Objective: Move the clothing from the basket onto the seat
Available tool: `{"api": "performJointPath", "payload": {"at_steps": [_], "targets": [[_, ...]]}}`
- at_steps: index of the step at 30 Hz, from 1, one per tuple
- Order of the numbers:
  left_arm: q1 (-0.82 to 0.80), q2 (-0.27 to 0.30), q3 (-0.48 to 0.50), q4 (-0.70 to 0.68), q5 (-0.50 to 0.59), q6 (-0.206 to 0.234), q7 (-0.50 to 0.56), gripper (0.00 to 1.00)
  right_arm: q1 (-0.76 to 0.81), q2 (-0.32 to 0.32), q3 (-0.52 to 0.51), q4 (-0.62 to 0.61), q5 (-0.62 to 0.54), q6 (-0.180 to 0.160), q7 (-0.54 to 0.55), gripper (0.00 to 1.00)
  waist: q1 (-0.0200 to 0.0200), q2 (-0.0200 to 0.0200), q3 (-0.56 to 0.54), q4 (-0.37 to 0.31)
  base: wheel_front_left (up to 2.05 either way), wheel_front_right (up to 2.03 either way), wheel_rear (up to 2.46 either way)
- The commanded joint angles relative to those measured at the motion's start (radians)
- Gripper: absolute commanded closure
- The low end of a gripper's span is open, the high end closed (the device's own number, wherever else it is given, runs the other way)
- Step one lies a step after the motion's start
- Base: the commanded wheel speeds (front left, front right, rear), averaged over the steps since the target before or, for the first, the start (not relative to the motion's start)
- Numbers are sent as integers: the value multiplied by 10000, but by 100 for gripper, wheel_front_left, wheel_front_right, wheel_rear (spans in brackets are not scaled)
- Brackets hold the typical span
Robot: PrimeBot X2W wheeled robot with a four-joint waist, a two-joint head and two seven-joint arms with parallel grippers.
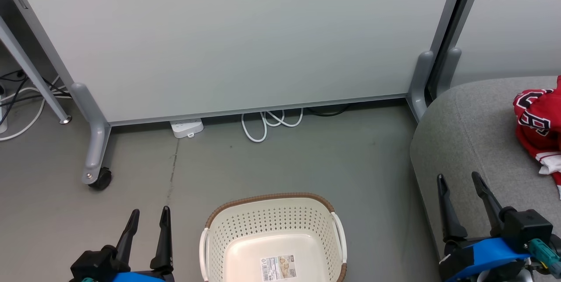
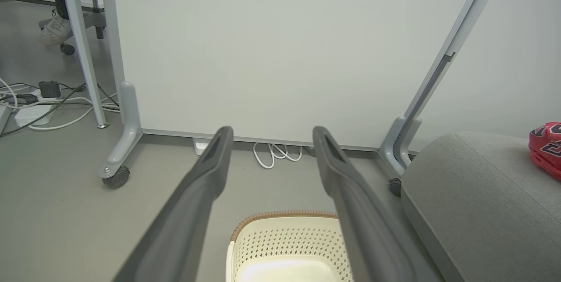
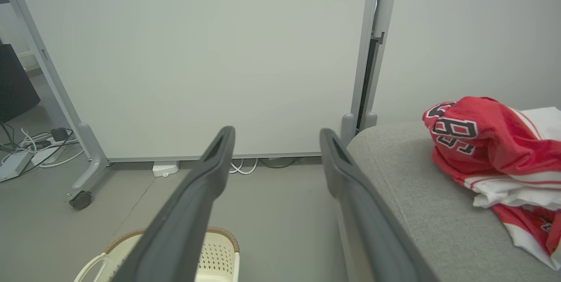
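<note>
Clothing (image 1: 540,124) lies on seat (image 1: 473,141), rt of basket (image 1: 271,223) on floor (image 1: 307,159), partition (image 1: 241,36) behind.

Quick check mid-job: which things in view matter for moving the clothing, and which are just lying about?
Job:
- clothing, lying on the sofa
- sofa
- basket, no clothing in it
- left gripper and right gripper, both open

Lying about:
- power strip
- white cable
- partition with its caster
</note>
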Motion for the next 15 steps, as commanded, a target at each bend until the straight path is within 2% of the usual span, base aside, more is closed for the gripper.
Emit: {"api": "performJointPath", "payload": {"at_steps": [1,3,4,15], "targets": [[84,27,43,1,40,-18,-28,0,60,49,21,18,77,-3,13,0,0,-1,4,-4,0,0,0],[75,15,28,23,78,-28,-28,0,66,58,24,19,79,-3,28,0,0,-1,9,-6,0,0,0],[6,-11,8,23,7,-12,1,100,-2,12,9,20,51,0,19,100,0,-1,9,-7,0,0,0],[451,-172,20,875,-210,-11,119,100,154,40,-16,1041,283,2,98,100,0,-1,10,-17,0,0,0]]}}
